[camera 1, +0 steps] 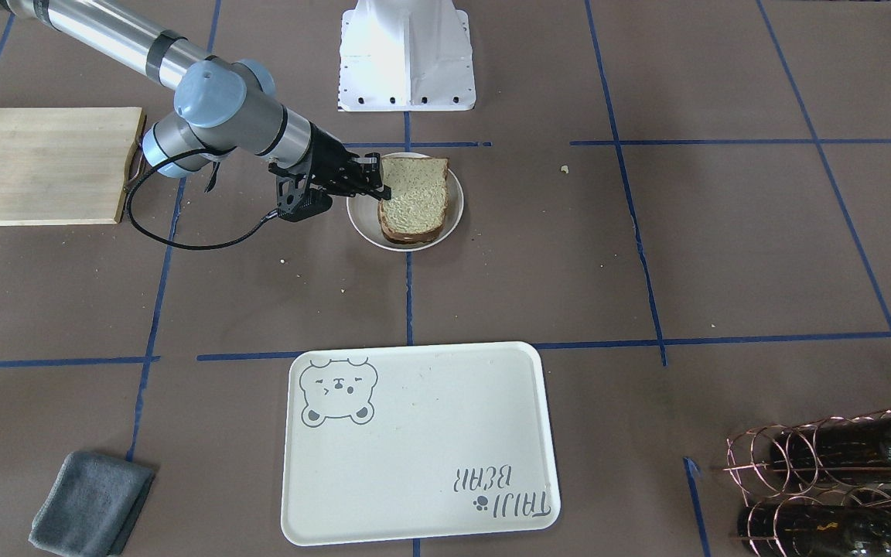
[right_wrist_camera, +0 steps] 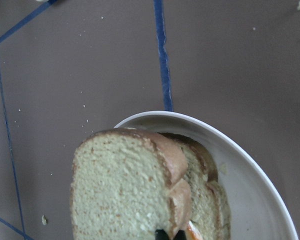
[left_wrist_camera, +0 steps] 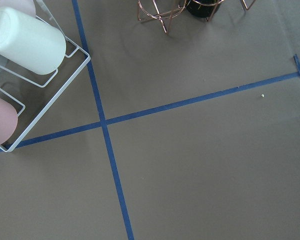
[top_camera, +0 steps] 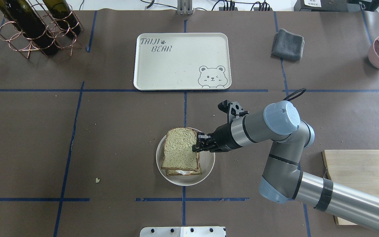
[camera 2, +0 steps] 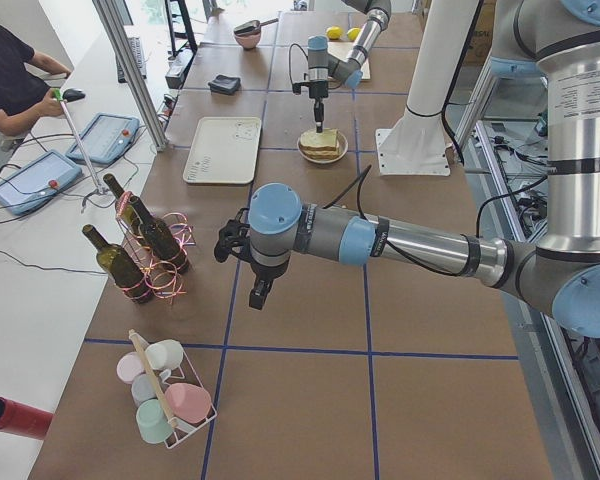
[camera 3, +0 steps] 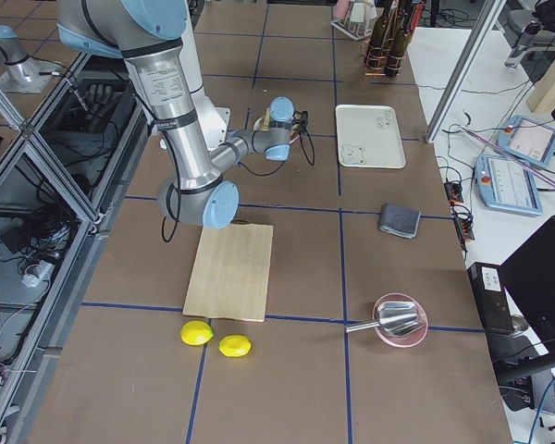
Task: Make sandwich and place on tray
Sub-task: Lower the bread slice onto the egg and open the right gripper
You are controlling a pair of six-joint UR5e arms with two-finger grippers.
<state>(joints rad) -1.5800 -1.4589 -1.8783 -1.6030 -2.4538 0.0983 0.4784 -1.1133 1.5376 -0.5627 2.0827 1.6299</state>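
Pale speckled bread with dark brown crust is making up the sandwich (top_camera: 180, 153), which is sitting on the round whitish plate (top_camera: 209, 164). Its top slice is lying askew, and a sliver of white egg (top_camera: 185, 171) is peeking out beneath. The right tool (top_camera: 196, 146) is pinching that slice's crust edge, its fingers nearly together. The tray (top_camera: 179, 62) is lying on the table well apart from the plate. The left tool (camera 2: 258, 297) is hanging far from the plate; I cannot tell how far open it is.

Silver arm tubes (top_camera: 357, 204), pale-blue joint caps (top_camera: 281, 117), black tape band (top_camera: 323, 195), black claw (top_camera: 196, 147)
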